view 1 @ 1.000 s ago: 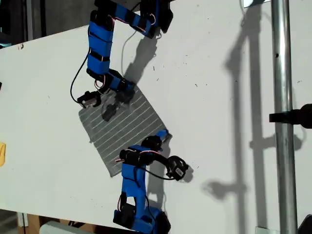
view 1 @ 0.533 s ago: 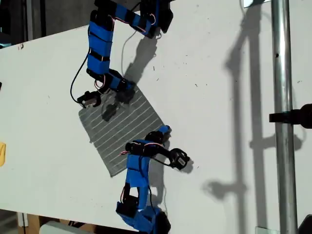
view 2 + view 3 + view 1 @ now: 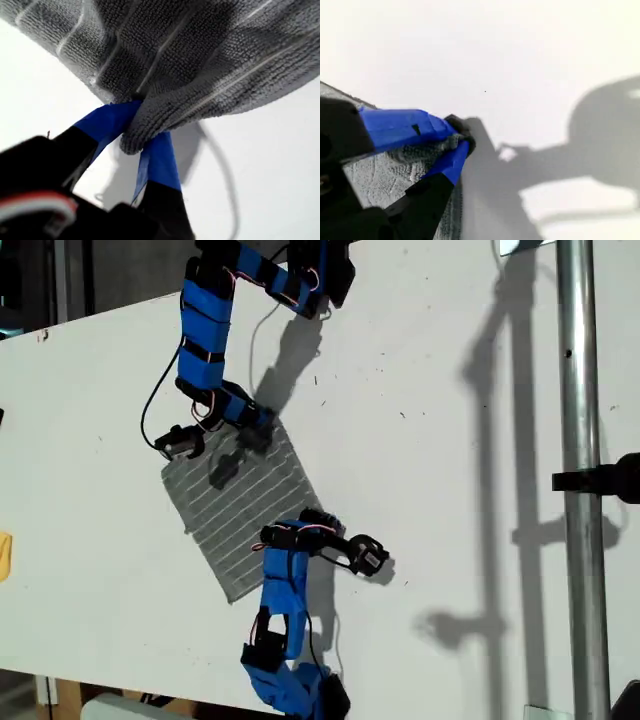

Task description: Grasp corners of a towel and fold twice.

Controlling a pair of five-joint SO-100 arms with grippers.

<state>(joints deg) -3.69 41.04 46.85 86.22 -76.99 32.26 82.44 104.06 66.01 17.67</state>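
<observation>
Grey striped soft-fabric towel on the white tabletop. My first gripper and my second gripper, jaws clamped on corners, begin the first fold; next, both corners should travel together across the cloth.

1 towel, grey w/ thin white stripes, approx. a dozen stripes showing in the exterior view, exact no. hard to tell. 2 blue arms: 1 from the exterior view's top, 1 from its bottom. 2 grippers: my first gripper & my second gripper, each w/ 2 blue jaws and 1 towel corner between them. 1 white table. 1 metal pole w/ 1 black clamp. 1 small yellow thing at the exterior view's left edge.
</observation>
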